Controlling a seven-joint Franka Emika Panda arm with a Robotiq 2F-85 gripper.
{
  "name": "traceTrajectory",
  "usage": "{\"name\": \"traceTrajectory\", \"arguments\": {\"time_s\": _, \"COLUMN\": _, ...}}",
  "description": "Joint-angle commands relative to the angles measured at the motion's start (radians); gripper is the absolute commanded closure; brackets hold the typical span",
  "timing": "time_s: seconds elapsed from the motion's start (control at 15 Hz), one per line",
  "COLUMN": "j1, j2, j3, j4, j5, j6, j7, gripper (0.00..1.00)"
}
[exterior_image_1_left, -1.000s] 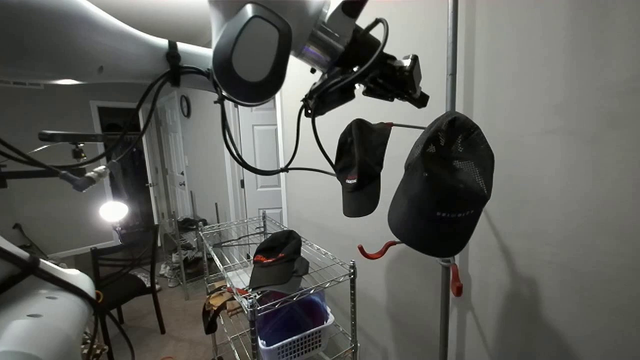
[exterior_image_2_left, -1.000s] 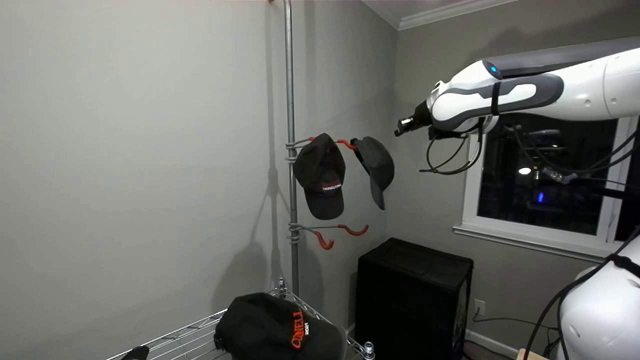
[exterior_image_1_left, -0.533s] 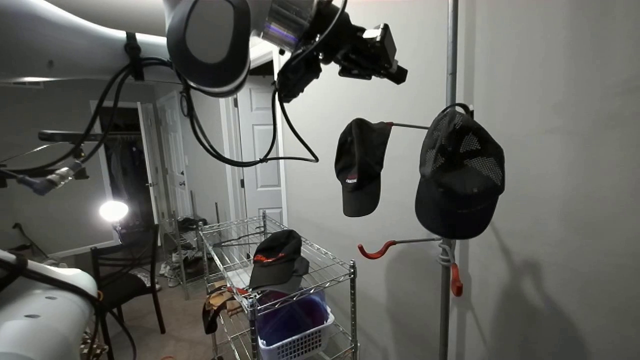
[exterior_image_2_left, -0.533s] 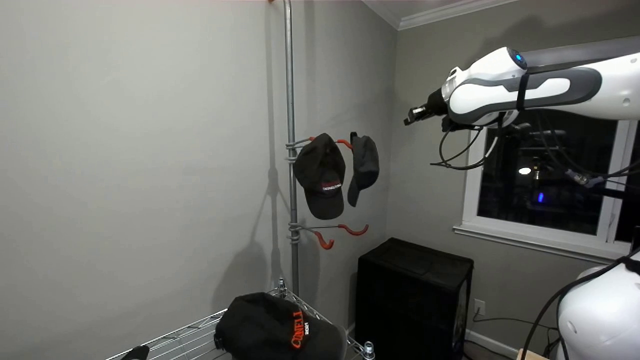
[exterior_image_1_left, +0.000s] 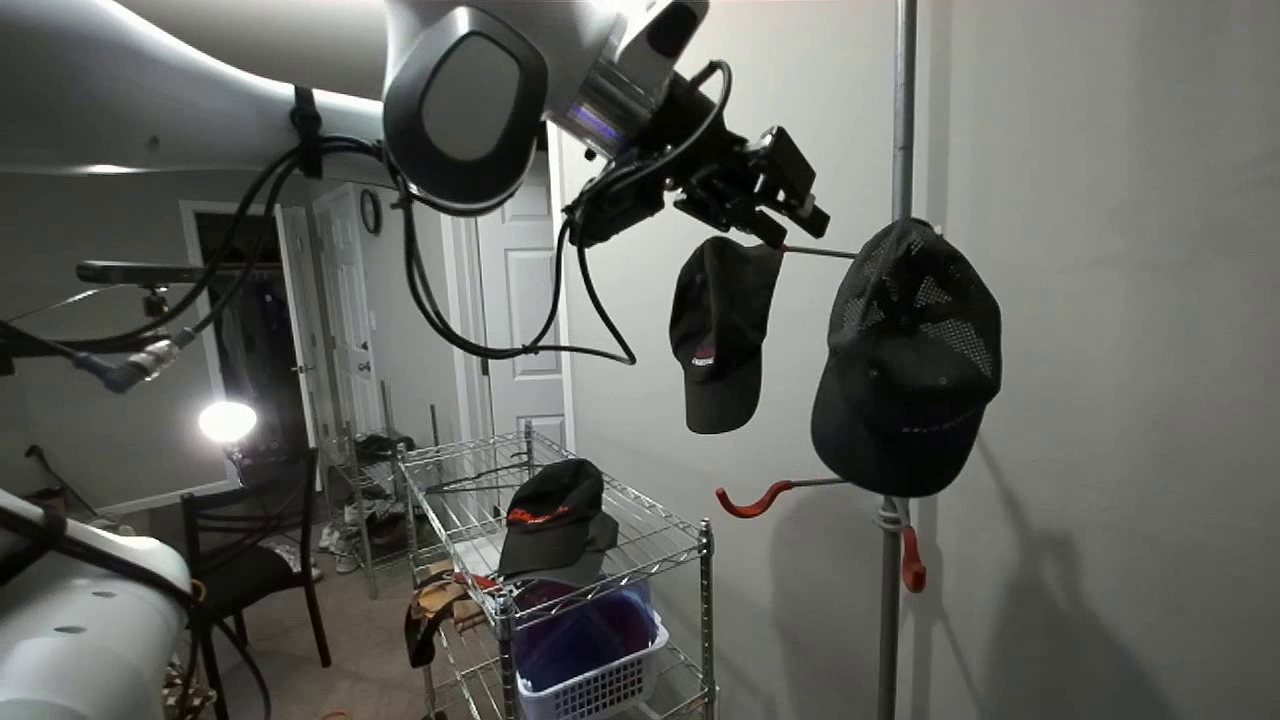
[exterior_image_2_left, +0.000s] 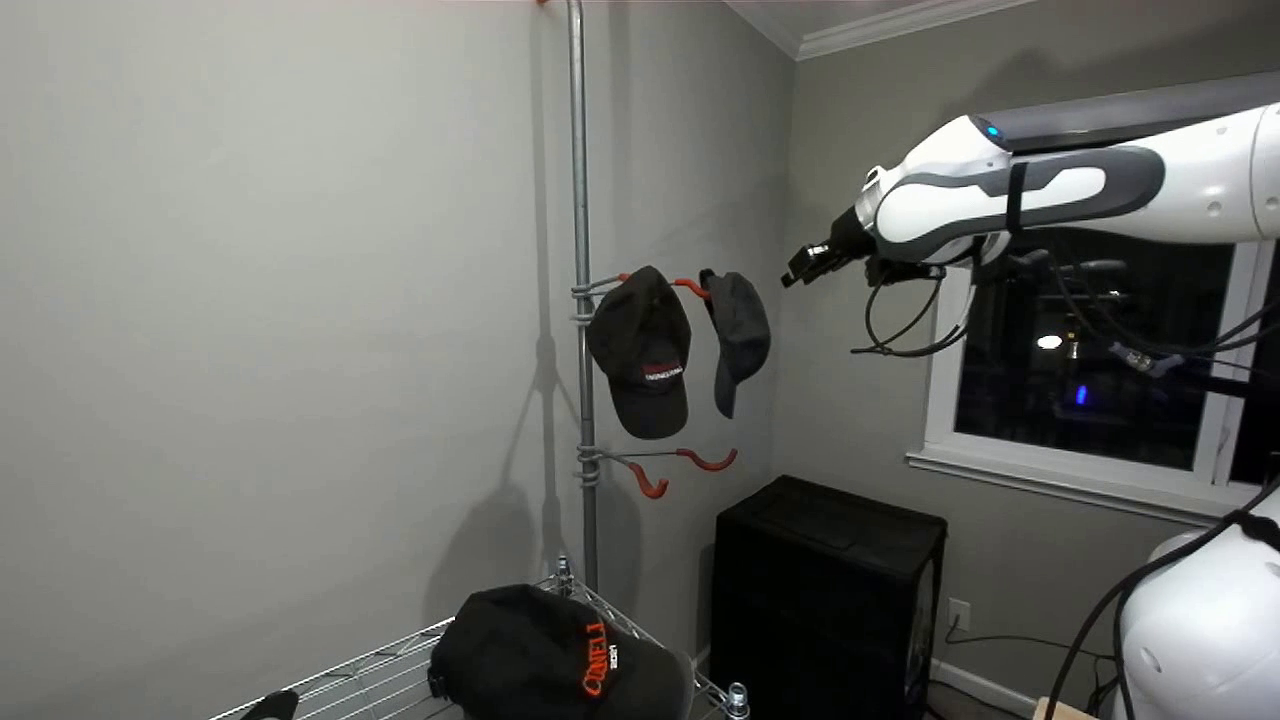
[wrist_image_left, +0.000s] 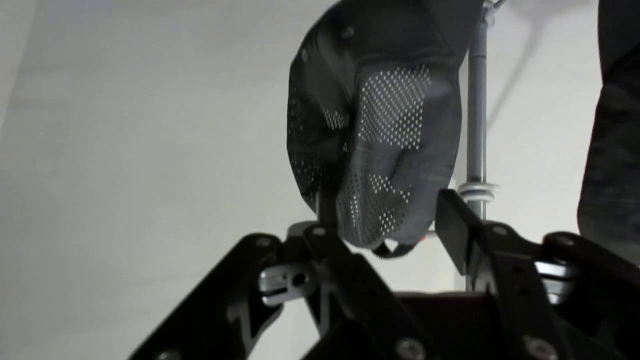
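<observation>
Black baseball cap with perforated panels (exterior_image_1_left: 905, 360) is hung brim down at the red tip of an upper hook (exterior_image_2_left: 692, 287) on a tall grey metal pole (exterior_image_1_left: 904, 120). A white robot arm with dark grey trim (exterior_image_2_left: 1055, 195) is stretched toward it. Lower down, a silver wire shelving rack (exterior_image_1_left: 707, 600) is topped by a black cap with orange lettering (exterior_image_2_left: 540, 650), and a black box-shaped cabinet (exterior_image_2_left: 825, 600) is set near the corner. A second black cap with red and white lettering (exterior_image_2_left: 640, 350) is hung beside the perforated one. The black two-fingered gripper (exterior_image_1_left: 793, 225) is held near the perforated cap's top, a gap left between; its fingers (wrist_image_left: 452, 225) are moderately parted, with nothing gripped. Beneath, two red-tipped lower hooks (exterior_image_2_left: 708, 465) are fixed to the pole.
</observation>
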Motion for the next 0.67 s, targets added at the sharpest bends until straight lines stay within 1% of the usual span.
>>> {"name": "traceTrajectory", "arguments": {"time_s": 0.0, "j1": 0.013, "j2": 0.124, "j3": -0.019, "j4": 0.09, "j5": 0.02, "j6": -0.087, "j7": -0.019, "gripper": 0.15}}
{"name": "traceTrajectory", "arguments": {"time_s": 0.07, "j1": -0.002, "j2": 0.157, "j3": -0.012, "j4": 0.106, "j5": 0.008, "j6": -0.096, "j7": -0.008, "gripper": 0.08}}
{"name": "traceTrajectory", "arguments": {"time_s": 0.13, "j1": -0.009, "j2": 0.19, "j3": -0.01, "j4": 0.124, "j5": 0.003, "j6": -0.107, "j7": -0.004, "gripper": 0.02}}
{"name": "traceTrajectory", "arguments": {"time_s": 0.2, "j1": -0.015, "j2": 0.223, "j3": -0.007, "j4": 0.141, "j5": -0.003, "j6": -0.108, "j7": -0.001, "gripper": 0.01}}
{"name": "traceTrajectory", "arguments": {"time_s": 0.6, "j1": -0.001, "j2": 0.345, "j3": -0.017, "j4": 0.206, "j5": 0.031, "j6": -0.062, "j7": -0.042, "gripper": 0.0}}
